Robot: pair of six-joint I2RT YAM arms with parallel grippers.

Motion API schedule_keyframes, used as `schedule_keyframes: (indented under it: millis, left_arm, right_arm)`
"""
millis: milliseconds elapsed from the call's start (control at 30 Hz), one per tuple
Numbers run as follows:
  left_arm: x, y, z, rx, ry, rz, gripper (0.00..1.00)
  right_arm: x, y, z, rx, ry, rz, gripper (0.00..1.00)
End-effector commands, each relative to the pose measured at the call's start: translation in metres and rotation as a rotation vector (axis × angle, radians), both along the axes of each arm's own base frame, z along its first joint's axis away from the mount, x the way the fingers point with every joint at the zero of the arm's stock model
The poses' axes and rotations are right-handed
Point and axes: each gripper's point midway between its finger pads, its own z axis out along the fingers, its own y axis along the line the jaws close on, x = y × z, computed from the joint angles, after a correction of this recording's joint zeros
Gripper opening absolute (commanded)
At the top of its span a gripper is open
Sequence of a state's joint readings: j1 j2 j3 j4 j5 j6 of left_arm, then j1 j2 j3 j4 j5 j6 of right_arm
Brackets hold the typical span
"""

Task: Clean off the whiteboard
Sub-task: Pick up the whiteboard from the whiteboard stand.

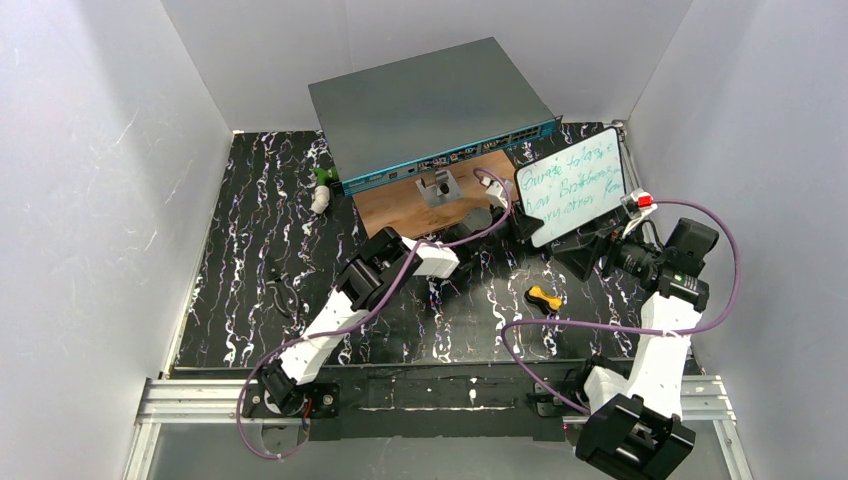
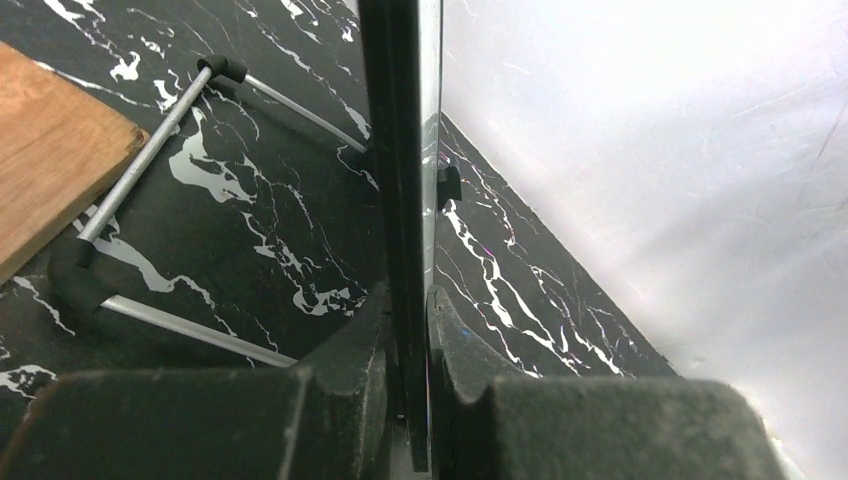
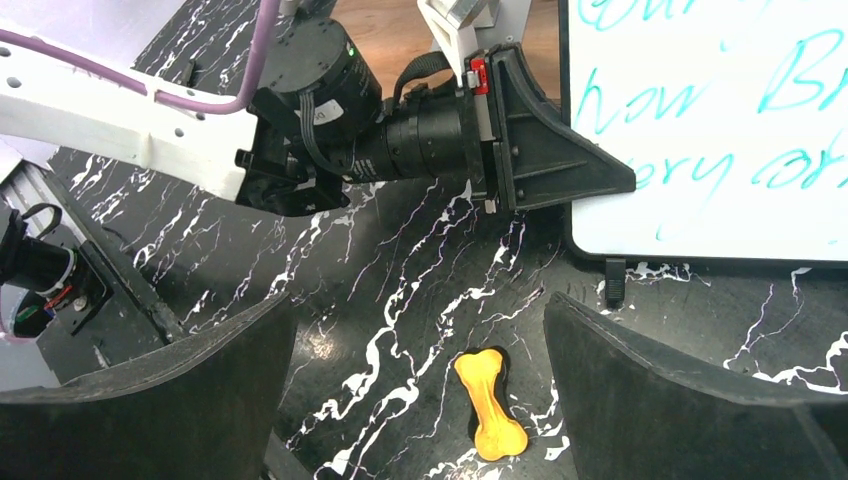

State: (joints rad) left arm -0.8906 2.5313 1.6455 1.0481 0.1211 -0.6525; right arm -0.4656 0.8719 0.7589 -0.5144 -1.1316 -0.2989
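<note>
Standing near upright on the black marbled table (image 1: 250, 250), the whiteboard (image 1: 572, 185) was logged at about 2 o'clock from the table centre in the top view, its written face turned toward the arm bases. Green handwriting was noted across the face in three lines; the words were not legible. The left gripper (image 2: 413, 340) was found clamped on the board's left edge, with one finger pressed to each face in the left wrist view. A wire stand (image 2: 150, 150) with black end caps was seen resting on the table behind the board. The right gripper (image 3: 420, 400) was recorded with its jaws wide apart, hanging high over the table and touching nothing. An orange bone-shaped piece (image 3: 490, 400) was seen lying flat between the two fingers in the right wrist view, at about 4 o'clock from the centre in the top view. A grey box (image 1: 430, 100) with a teal front was noted at 12 o'clock, with a wooden board (image 1: 400, 210) just in front of it.
</note>
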Motion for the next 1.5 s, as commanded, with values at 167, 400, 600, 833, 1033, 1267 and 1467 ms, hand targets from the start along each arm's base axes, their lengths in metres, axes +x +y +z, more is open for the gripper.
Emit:
schedule_keyframes:
  millis: [167, 400, 600, 833, 1033, 1267, 1467]
  left_arm:
    - [-0.006, 0.010, 0.132, -0.060, -0.276, -0.029, 0.00]
    - [-0.007, 0.012, 0.135, -0.076, -0.248, -0.028, 0.00]
    - [-0.005, 0.022, 0.088, -0.062, -0.166, 0.019, 0.00]
    - [-0.008, 0.037, 0.050, -0.033, -0.124, 0.056, 0.14]
    - [-0.006, 0.051, 0.058, -0.026, -0.136, 0.094, 0.45]
    - [-0.003, 0.060, 0.067, -0.026, -0.142, 0.122, 0.38]
    - [-0.008, 0.057, 0.076, -0.048, -0.145, 0.089, 0.17]
  right_arm:
    - [-0.005, 0.003, 0.023, -0.015, -0.080, 0.029, 0.98]
    - [-0.006, 0.003, 0.025, -0.012, -0.081, 0.029, 0.98]
    - [-0.006, 0.002, 0.025, -0.012, -0.084, 0.027, 0.98]
    - [-0.006, 0.003, 0.025, -0.003, -0.081, 0.035, 0.98]
    - [-0.007, 0.003, 0.024, 0.000, -0.079, 0.037, 0.99]
    - [-0.007, 0.004, 0.024, 0.002, -0.078, 0.039, 0.98]
    - [-0.007, 0.004, 0.023, 0.003, -0.075, 0.038, 0.98]
